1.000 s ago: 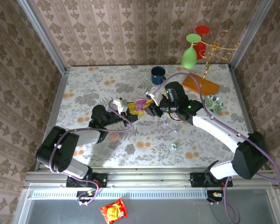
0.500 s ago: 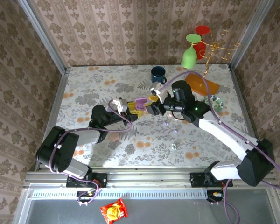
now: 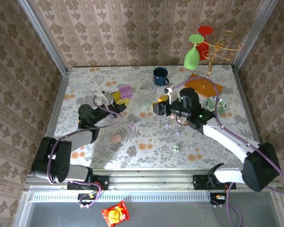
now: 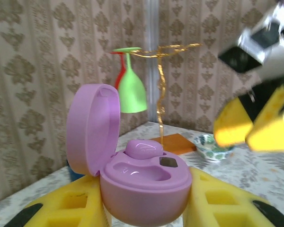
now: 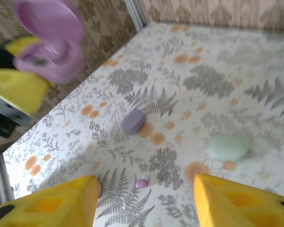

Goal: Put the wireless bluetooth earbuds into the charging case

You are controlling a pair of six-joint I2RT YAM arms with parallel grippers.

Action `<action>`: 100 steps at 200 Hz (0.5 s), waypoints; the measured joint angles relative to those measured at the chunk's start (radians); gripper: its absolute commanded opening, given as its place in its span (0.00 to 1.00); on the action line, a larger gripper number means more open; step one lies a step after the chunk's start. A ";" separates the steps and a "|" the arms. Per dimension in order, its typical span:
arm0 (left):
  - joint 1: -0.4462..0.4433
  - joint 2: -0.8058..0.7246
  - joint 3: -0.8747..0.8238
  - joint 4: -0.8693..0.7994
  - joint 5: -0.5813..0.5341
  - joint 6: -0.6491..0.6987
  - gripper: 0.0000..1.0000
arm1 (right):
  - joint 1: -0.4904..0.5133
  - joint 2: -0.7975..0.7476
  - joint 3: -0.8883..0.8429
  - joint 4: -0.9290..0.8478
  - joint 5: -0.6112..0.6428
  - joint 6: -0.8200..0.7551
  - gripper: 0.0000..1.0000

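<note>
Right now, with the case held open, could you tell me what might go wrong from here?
The seated earbud sits proud in the open purple charging case clamped by the left gripper; a tilt could spill it. The open right gripper may fumble the tiny earbud on the table, or take the lilac pebble instead.

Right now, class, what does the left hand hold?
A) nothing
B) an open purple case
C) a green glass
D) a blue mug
B: the left hand is shut on the purple case, whose lid stands up.
</note>
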 measured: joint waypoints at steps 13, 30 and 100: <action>0.023 -0.006 0.000 0.002 -0.012 0.002 0.27 | 0.031 0.071 0.000 0.012 0.005 0.061 0.56; 0.046 -0.010 0.000 0.002 -0.027 0.008 0.27 | 0.075 0.164 0.000 0.027 0.023 0.156 0.55; 0.070 -0.011 0.010 0.004 -0.042 0.011 0.27 | 0.187 0.454 0.070 0.018 0.060 0.423 0.51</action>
